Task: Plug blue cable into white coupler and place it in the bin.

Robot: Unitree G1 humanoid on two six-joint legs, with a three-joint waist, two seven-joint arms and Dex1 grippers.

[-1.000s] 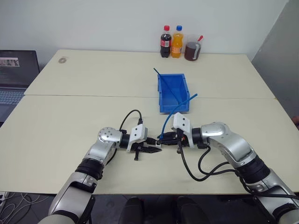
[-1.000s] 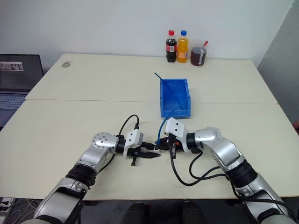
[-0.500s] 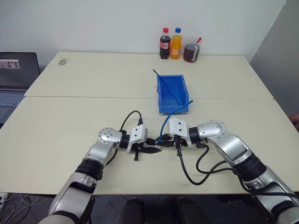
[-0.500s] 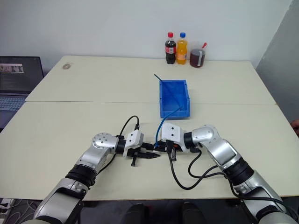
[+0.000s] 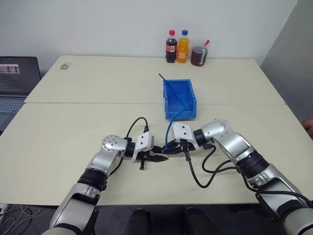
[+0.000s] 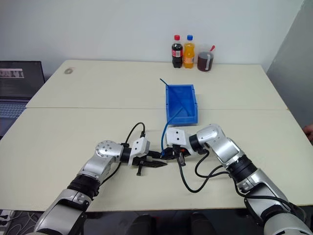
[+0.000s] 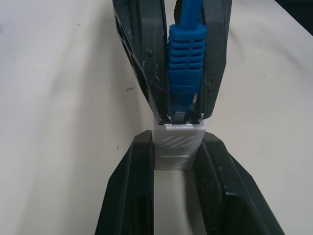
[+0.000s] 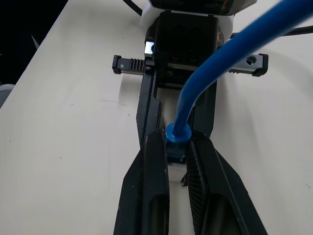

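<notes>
Left gripper (image 7: pixel 175 161) is clamped on the tiny white boxy plastic coupler (image 7: pixel 177 145) near the tabletop's (image 5: pixel 73 127) front edge. Right gripper (image 8: pixel 177 152) pinches the thin bright-blue flexible cable's (image 8: pixel 220 58) plug right against it. Blue rectangular plastic bin (image 5: pixel 178 100) sits mid-table behind.

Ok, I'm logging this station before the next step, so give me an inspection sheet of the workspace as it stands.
Surface: two pale tables pushed together, seam running across.
Job's things: white coupler held by left gripper; blue cable plug end meeting the coupler's face; bin upright behind them.
Clutter: thin dark-blue strand leaning out of the bin.
Grippers: left shut on the coupler; right gripper shut on the cable's plug boot, tip to tip with the left.
Cables: black cable loops by both wrists.
Surroundings: two bottles and a jug at the far edge; laptop at left.
</notes>
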